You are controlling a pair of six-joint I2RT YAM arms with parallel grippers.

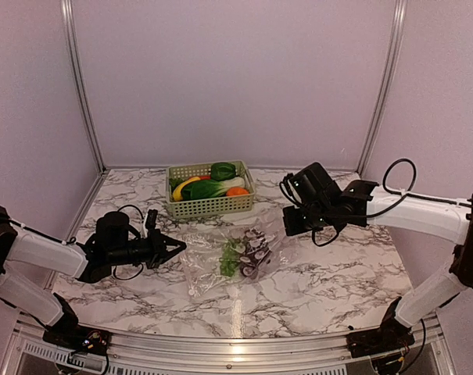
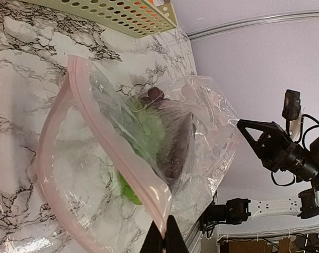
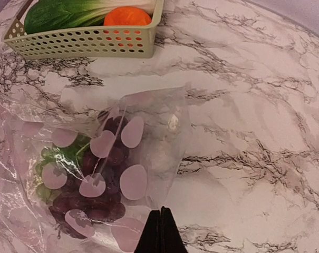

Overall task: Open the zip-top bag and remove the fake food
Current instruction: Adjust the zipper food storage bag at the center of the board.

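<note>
Left gripper (image 1: 177, 248): jaws clenched, no gap between the fingers in the left wrist view (image 2: 163, 234). The pink zip strip (image 2: 117, 153) of the zip-top bag (image 1: 230, 256) runs straight down into their tips. That lip stands up off the table (image 1: 338, 273), so it looks pinched. The other lip lies lower and farther from the jaws. Bag mouth is parted.

Right gripper (image 1: 287, 225): jaws also pressed together, seen as one dark wedge in the right wrist view (image 3: 160, 226). The bag's closed end meets the tips. From the left wrist camera, a corner of the plastic is drawn to the point of this gripper (image 2: 241, 123). It reads as grasping the bag; the actual bite is hidden under the fingers.

The bag lies stretched between the two pairs of jaws, one at each end.

Fake food, inside the bag: a purple grape bunch (image 3: 104, 179) just ahead of the right jaws. Green leafy pieces (image 2: 143, 126) sit beside the grapes, on the side toward the left jaws.

Fake food, outside the bag: the rest sits in the pale green basket (image 1: 209, 205), well beyond both jaws at the far side of the bag. It holds a leafy green (image 1: 209, 189), an orange piece (image 1: 237, 191), a yellow piece (image 1: 183, 187) and a dark green one (image 1: 223, 169). Neither gripper touches the basket.
</note>
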